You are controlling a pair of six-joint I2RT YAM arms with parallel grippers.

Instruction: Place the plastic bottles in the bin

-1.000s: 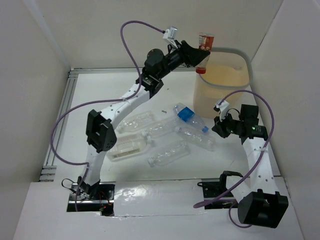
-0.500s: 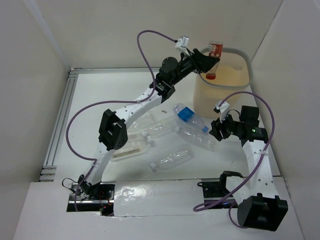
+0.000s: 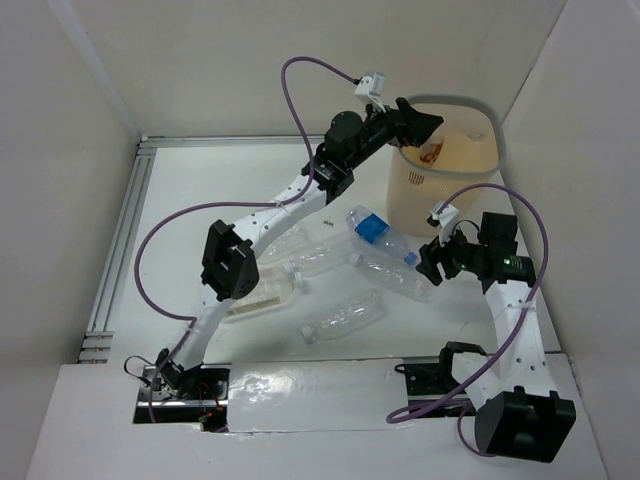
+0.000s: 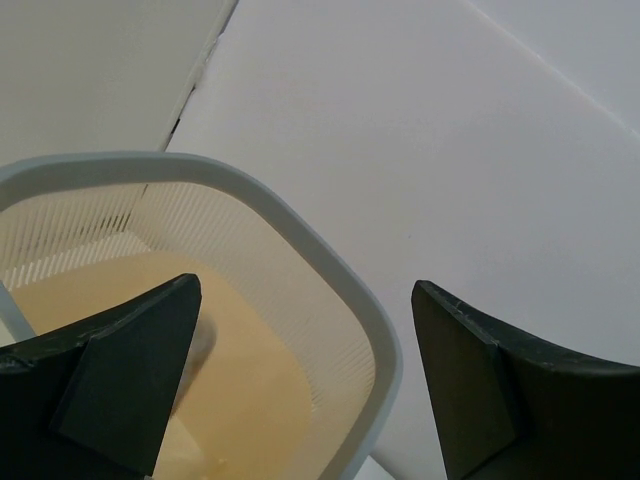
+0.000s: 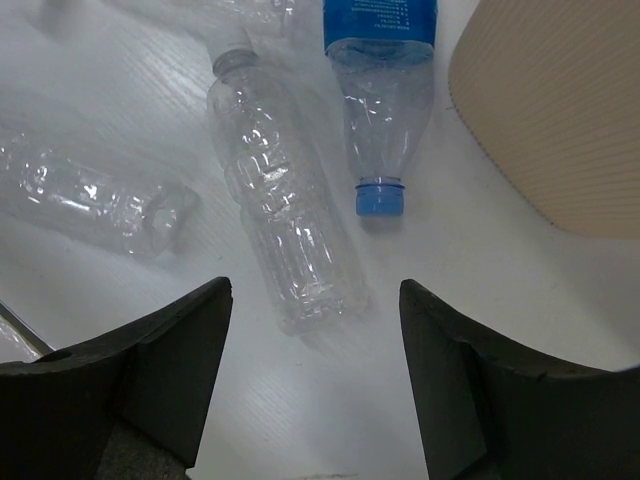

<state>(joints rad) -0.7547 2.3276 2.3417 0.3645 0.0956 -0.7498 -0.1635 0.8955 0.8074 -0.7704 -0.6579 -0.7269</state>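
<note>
One white table [image 3: 200, 190] carries everything, and at its far right stands the bin [image 3: 478, 150], a tall beige basket with rounded corners, a grey rim and finely slotted walls, far bigger than any bottle. We see the left gripper [image 3: 418, 120] held over the bin's near-left rim, its dark fingers spread wide with nothing between them; in the left wrist view the left gripper [image 4: 305, 290] looks sideways across the rim [image 4: 330, 290] into the beige interior. The right gripper [image 3: 430, 262] hangs low over the table just in front of the bin, jaws also apart and empty, and from its wrist the right gripper [image 5: 315, 290] frames two bottles lying below. The plastic bottles on the table lie on their sides in a loose cluster between the arms: a wide squarish one [image 3: 258, 295] at the left, a blue-labelled one [image 3: 375, 232] with a blue cap [image 5: 380, 197] pointing toward us, and a plain crinkly clear one [image 5: 285, 240] just beside it. The small red-capped bottle [image 3: 432, 152] shows inside the bin, below the rim near the left gripper.
</note>
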